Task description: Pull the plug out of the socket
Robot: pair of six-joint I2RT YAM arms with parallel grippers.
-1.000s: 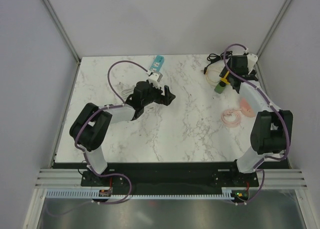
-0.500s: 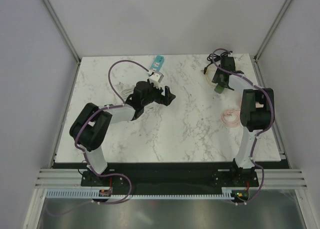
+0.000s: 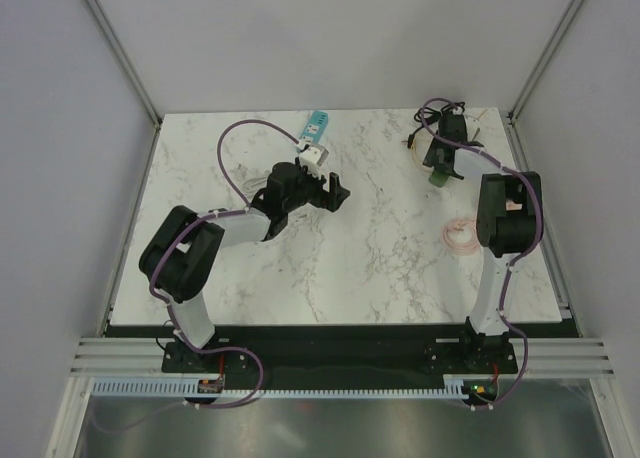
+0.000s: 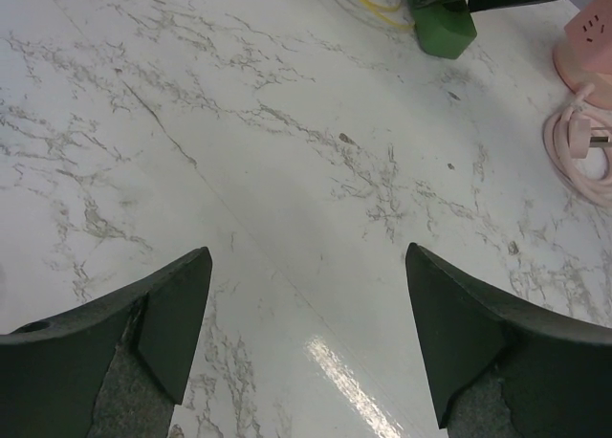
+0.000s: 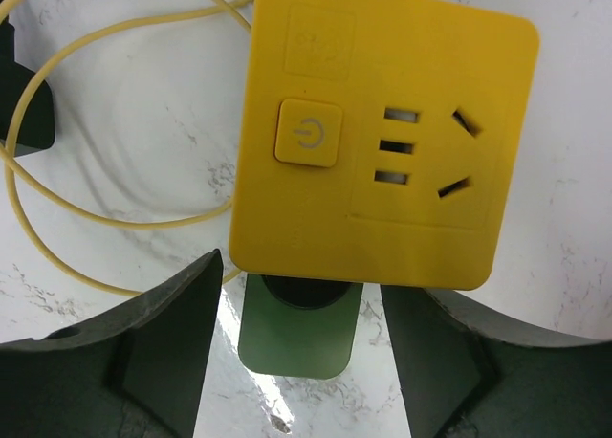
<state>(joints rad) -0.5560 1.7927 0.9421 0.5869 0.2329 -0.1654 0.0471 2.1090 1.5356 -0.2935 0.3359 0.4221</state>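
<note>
In the right wrist view a yellow socket cube [image 5: 382,132] with a power button lies on the marble, and a green plug [image 5: 296,333] sits in its near side. A thin yellow cord [image 5: 57,208] loops to the left. My right gripper [image 5: 302,295] is open, with one finger on each side of the green plug and not touching it. In the top view that gripper [image 3: 441,166] is at the back right, above the green plug [image 3: 438,179]. My left gripper [image 3: 338,191] is open and empty over the middle of the table; it also shows in the left wrist view [image 4: 308,266].
A teal socket [image 3: 317,126] lies at the back, just beyond the left gripper. A pink coiled cord [image 3: 462,234] lies right of centre. A pink socket [image 4: 593,36] shows in the left wrist view. Black cable [image 3: 430,113] lies at the back right corner.
The right arm has swung in from the right side and straightened. Its gripper has moved left and down over the yellow socket and green plug. The left arm has not moved.
</note>
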